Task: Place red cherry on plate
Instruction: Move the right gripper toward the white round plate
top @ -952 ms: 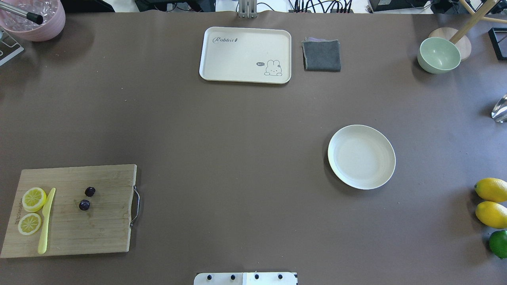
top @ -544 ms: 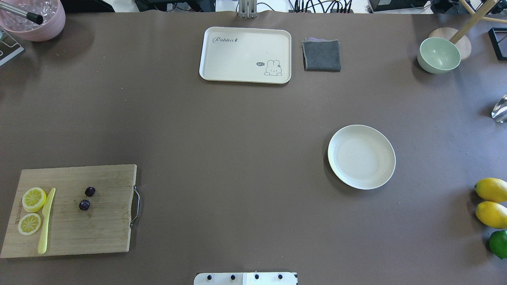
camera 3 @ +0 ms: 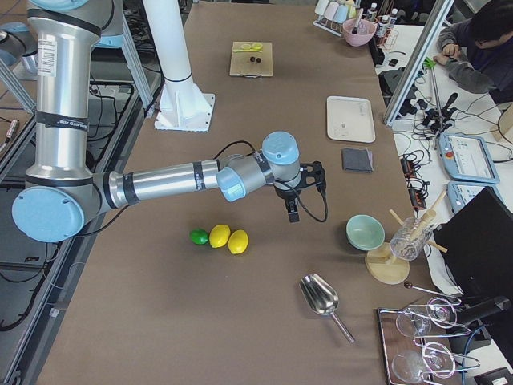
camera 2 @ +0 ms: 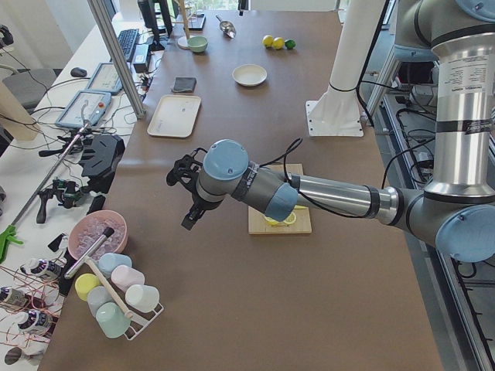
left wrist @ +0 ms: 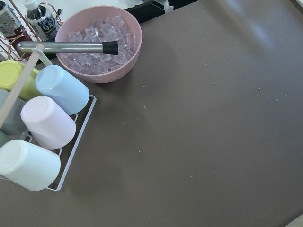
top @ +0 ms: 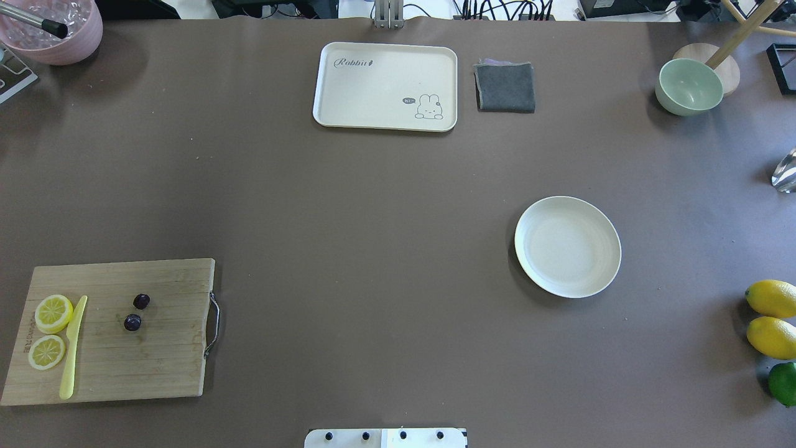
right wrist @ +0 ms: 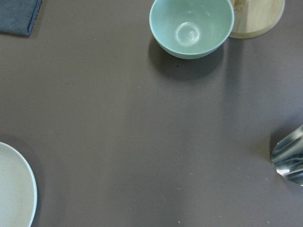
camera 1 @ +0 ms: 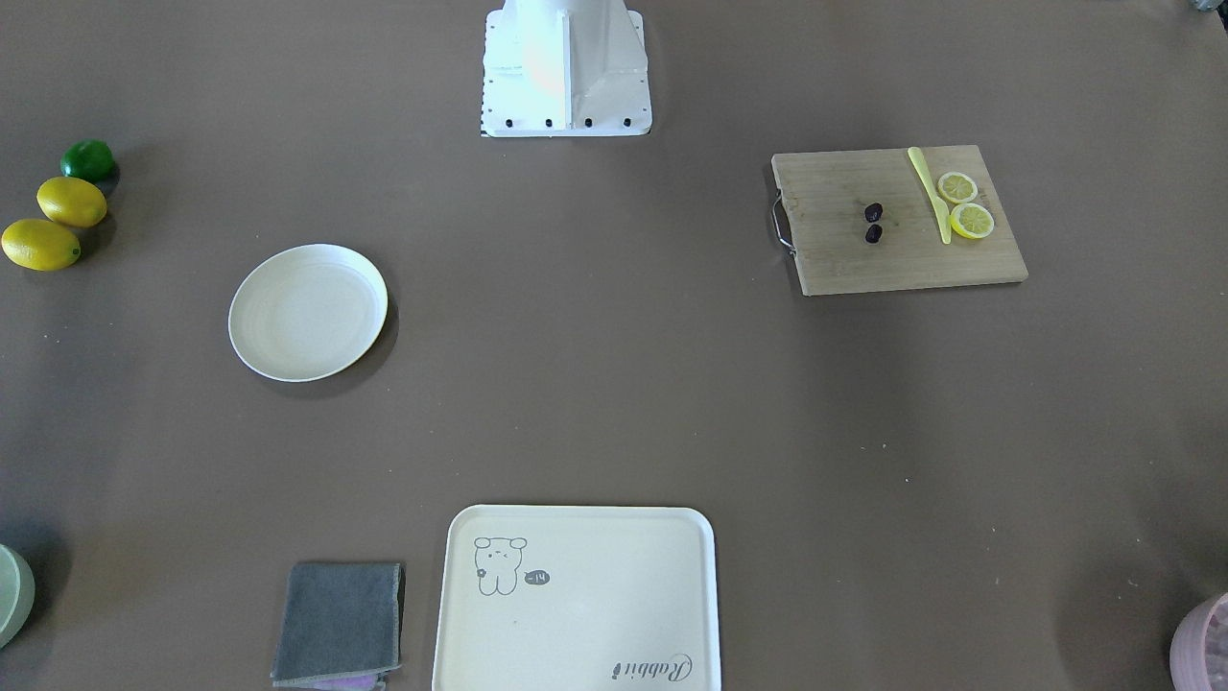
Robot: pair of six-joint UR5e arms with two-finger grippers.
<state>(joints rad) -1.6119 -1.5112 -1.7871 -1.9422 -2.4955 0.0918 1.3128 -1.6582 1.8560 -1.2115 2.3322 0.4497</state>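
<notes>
The red cherry (top: 132, 322), two tiny dark fruits, lies on the wooden cutting board (top: 168, 361) at the table's near left, also seen as the cherry (camera 1: 874, 233). The round cream plate (top: 567, 246) sits bare at the right of the middle; the plate (camera 1: 307, 312) shows from the front too. My left gripper (camera 2: 189, 222) hangs above the table between the board and the pink bowl. My right gripper (camera 3: 292, 213) hovers between the plate and the green bowl. Both show only in the side views, and they are open.
Two lemon slices (top: 53, 313) and a yellow knife (top: 71, 348) share the board. At the back are a rabbit tray (top: 385, 86) and grey cloth (top: 505, 87). A green bowl (top: 689, 86), lemons (top: 771, 298), a lime and a pink ice bowl (left wrist: 102, 42) line the edges.
</notes>
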